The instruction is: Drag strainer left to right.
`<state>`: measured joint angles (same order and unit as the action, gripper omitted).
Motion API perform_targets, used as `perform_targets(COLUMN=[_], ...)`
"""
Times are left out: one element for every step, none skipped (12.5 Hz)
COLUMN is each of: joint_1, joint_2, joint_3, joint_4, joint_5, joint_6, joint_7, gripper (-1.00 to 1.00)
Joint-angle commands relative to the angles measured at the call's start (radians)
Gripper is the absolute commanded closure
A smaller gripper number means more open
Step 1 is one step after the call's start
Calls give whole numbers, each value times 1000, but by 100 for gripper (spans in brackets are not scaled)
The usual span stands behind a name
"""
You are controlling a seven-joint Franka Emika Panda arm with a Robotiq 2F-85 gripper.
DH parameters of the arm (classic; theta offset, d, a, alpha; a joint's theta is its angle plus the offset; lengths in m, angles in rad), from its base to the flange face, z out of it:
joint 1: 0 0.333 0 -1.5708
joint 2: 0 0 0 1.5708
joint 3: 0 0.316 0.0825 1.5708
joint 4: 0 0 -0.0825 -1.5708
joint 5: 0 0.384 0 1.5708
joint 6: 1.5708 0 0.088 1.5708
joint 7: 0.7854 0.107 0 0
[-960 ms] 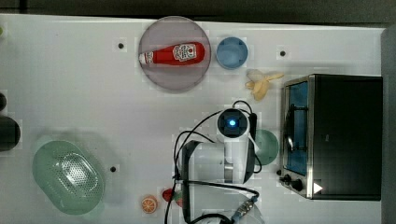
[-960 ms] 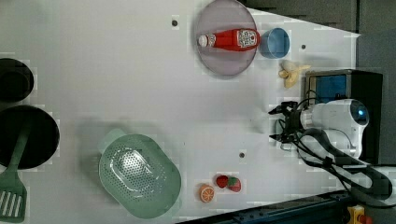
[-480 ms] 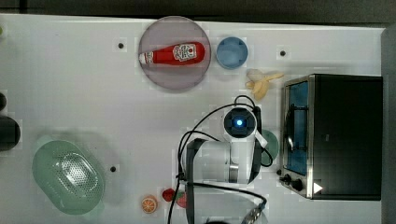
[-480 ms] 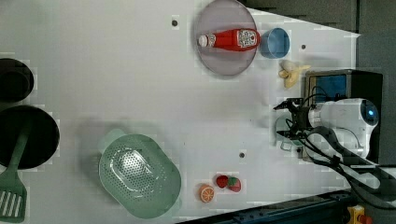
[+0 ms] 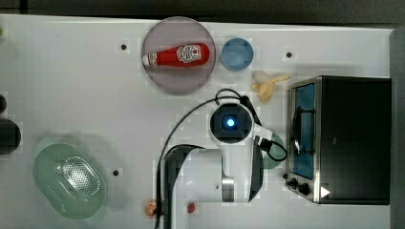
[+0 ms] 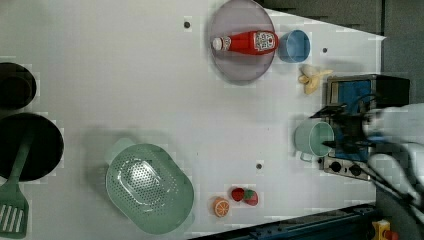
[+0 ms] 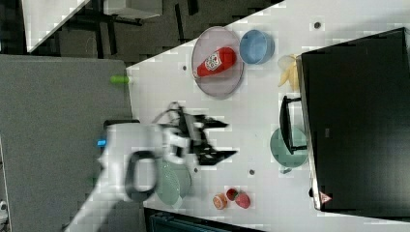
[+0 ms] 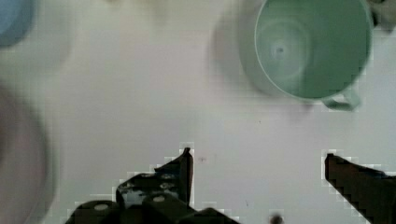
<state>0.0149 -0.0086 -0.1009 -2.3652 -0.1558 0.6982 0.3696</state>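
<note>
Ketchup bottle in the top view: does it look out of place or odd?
Yes. The ketchup bottle lies on its side in the round plate, not standing upright. Nothing looks spilled around it, and the strainer sits flat on the table.

The ketchup bottle (image 5: 176, 55) on the plate (image 5: 165, 78) near the table's far edge carries a white label, its wording too small to read; nothing else on the table bears legible text.
</note>
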Motion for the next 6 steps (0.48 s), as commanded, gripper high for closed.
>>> perform_targets(joint_1=[7, 8, 8, 8, 8, 8], joint_2=[-164, -199, -225, -242, -253, -260], joint_3=[16, 21, 25, 27, 28, 27], joint_4=[130, 172, 216, 260, 300, 334], joint_5=[76, 94, 96, 97, 94, 96], joint_6=[-224, -300, -372, -433, -479, -530], joint_7=[-120, -169, -247, -334, -403, -423], gripper=[-100, -100, -100, -100, -100, -100])
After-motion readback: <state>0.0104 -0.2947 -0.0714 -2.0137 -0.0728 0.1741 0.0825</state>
